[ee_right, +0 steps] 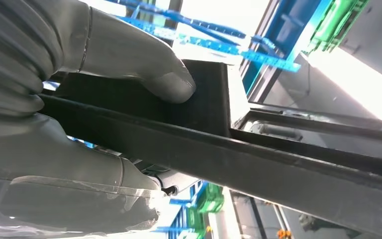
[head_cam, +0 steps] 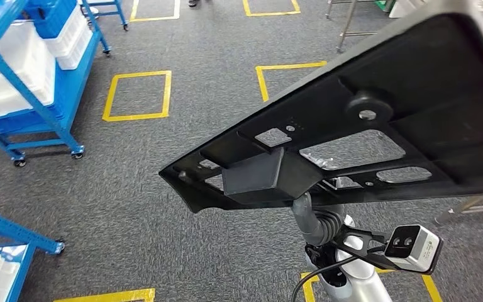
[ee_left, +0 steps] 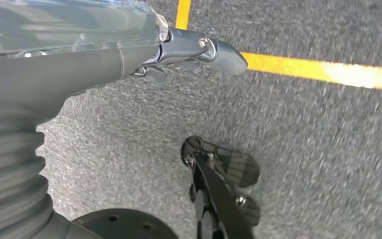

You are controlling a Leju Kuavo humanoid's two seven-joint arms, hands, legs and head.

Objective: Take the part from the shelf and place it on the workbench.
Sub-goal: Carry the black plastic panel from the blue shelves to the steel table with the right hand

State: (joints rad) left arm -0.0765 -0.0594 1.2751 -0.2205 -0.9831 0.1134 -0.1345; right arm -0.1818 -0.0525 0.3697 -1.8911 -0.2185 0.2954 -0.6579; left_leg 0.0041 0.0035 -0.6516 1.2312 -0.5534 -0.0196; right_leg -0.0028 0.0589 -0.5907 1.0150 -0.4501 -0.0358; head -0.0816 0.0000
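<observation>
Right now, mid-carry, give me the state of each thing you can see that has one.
black part: off the shelf, held up over the carpet, not yet on a workbench.
right hand: grips the black part, thumb pressed on its raised block.
left hand: holds nothing, hanging over the carpet; open.
blue shelf cart: parked on its wheels, white bins on it.

We see a silver right arm (head_cam: 358,277) with a black cable | white-and-black wrist camera (head_cam: 413,247) on a black bracket | right hand (ee_right: 79,99): grey ribbed cover, thick grey thumb | left hand (ee_left: 129,55): grey, one visible screw, clear film wrap.
</observation>
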